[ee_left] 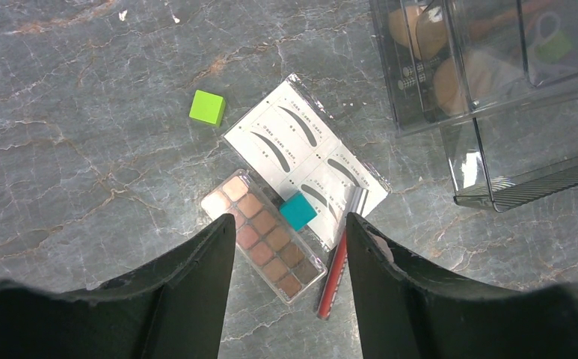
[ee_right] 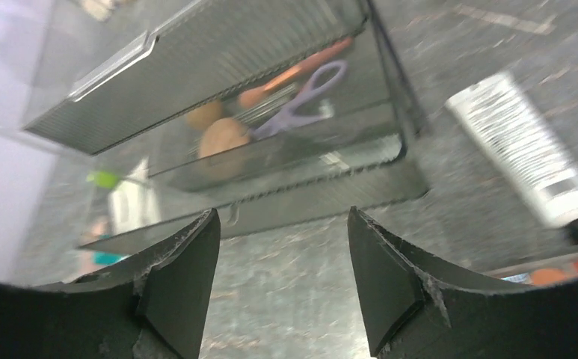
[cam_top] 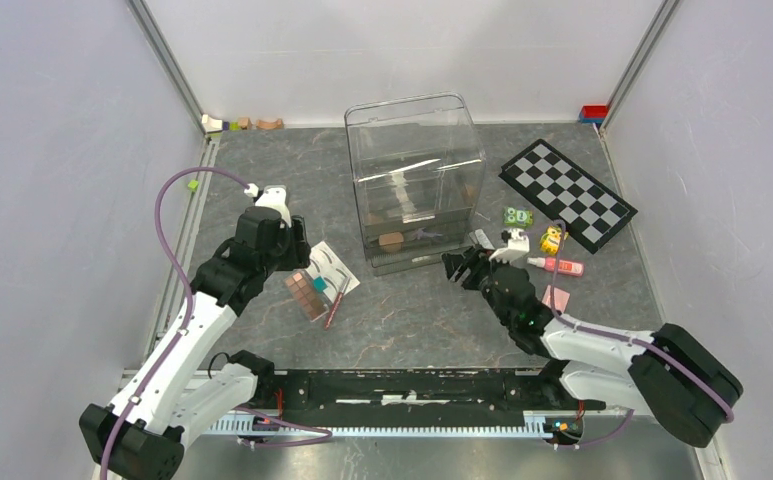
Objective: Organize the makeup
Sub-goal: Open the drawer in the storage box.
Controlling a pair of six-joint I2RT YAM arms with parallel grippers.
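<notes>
**Both tools open and empty near the clear organizer**

The left tool (ee_left: pixel 289 224) hung with its fingers wide apart and held nothing. It was above the brown eyeshadow palette (ee_left: pixel 263 245), toward the left edge of the desk (ee_left: pixel 84 149). The white eyebrow card (ee_left: pixel 300 146) lay touching the palette. A teal cube (ee_left: pixel 297 212) sat on the card's edge, and a red pencil (ee_left: pixel 334 277) lay just beside. The right tool (ee_right: pixel 282 217) was also open and empty. It faced the clear organizer (cam_top: pixel 417 130) at mid-desk. Lilac scissors (ee_right: pixel 308 93) and a peach sponge (ee_right: pixel 222 138) lay in the organizer's lower drawer. A pink tube (cam_top: pixel 559 265) lay toward the right edge.
</notes>
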